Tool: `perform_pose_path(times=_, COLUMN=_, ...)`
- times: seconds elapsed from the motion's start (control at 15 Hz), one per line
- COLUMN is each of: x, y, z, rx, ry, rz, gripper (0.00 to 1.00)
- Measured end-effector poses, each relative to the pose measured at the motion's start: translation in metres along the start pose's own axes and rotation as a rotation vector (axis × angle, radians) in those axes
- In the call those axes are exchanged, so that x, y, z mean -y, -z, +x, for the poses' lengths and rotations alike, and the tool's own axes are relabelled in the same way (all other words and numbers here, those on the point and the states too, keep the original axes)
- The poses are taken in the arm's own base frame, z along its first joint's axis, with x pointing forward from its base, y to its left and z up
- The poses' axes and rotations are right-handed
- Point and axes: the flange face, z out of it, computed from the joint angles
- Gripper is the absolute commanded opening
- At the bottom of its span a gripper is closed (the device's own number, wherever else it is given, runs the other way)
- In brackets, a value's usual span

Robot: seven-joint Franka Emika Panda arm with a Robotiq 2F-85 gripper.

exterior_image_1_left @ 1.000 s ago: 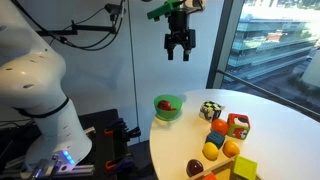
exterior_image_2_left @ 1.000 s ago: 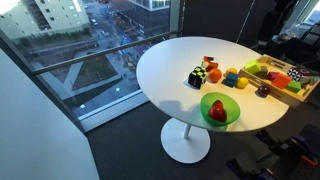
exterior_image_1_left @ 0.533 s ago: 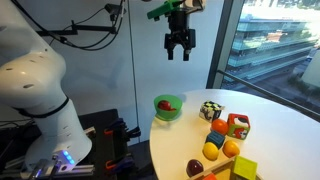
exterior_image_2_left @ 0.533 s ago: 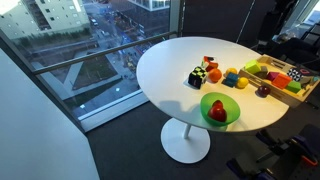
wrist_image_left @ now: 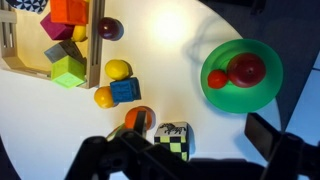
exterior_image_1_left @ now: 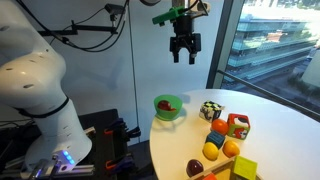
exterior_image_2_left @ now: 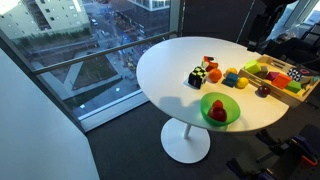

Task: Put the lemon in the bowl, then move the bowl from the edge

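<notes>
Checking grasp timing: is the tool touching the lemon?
Apart. In an exterior view the open tool hangs high above the table, with clear air beneath it; the wrist view shows the lemon lying on the table, well below.

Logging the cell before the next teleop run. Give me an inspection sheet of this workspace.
Surface: round white table, nothing spilled.
Job's things: lemon on the table, not in the green bowl, which sits at the edge holding two red toys.
Clutter: checkered cube, orange fruit, wooden tray of blocks.
Grippers: gripper open, empty, high above the table.
Cables: black cables strung above the robot base.
Surroundings: large window beside the table.
</notes>
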Motion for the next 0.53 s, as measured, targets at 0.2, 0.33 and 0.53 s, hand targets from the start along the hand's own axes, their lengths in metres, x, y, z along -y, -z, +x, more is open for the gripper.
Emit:
perform_pose_path(times=0.2, x=-0.009, y=-0.014, z=0.011, rx=-0.018, ry=-0.031, rz=0.011, gripper=1.00)
perform_pose_path(times=0.33, x=-0.018, y=-0.025, z=0.017, rx=-0.024, ry=-0.051, rz=0.018, gripper=1.00)
perform_pose_path(times=0.53, x=-0.033, y=-0.041, z=0.024, rx=-0.033, ry=-0.080, rz=0.027, gripper=1.00)
